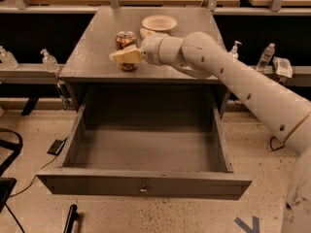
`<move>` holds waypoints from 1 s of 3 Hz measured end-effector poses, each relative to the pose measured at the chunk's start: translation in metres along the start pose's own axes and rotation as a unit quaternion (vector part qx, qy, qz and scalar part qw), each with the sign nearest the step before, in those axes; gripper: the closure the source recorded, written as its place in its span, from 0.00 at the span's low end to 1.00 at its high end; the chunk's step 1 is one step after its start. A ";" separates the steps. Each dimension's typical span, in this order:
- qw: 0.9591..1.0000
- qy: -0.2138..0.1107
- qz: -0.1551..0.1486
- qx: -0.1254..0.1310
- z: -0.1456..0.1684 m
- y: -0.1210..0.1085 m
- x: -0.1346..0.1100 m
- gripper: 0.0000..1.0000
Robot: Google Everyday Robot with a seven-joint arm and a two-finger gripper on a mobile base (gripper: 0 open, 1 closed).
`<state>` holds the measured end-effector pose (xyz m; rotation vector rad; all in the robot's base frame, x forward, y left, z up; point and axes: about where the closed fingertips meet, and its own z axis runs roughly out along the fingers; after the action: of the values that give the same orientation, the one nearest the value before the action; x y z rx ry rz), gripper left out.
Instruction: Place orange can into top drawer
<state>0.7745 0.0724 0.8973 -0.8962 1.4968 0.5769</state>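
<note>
The orange can [125, 39] stands upright on the grey cabinet top [92, 47], left of centre. My gripper [134, 45] is at the can, open. One cream finger [124, 56] lies across the front of the can's lower half and the other finger [146, 33] is behind it to the right. The can rests on the cabinet top. The top drawer [144, 184] is pulled fully out below and toward the camera. It is empty, with a small knob [143, 190] on its front panel.
A cream bowl [159, 22] sits on the cabinet top behind the gripper. My white arm [243, 86] reaches in from the right over the drawer's right corner. Bottles [49, 60] stand on side shelves to the left and right. Cables lie on the floor at the left.
</note>
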 end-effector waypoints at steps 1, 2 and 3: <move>0.999 0.005 0.033 0.017 -0.011 -0.010 0.006 0.38; 0.999 0.022 0.029 0.002 -0.010 -0.004 0.003 0.69; 0.999 0.029 0.023 -0.021 -0.005 0.006 0.000 0.92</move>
<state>0.7666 0.0722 0.8968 -0.9184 1.5662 0.6230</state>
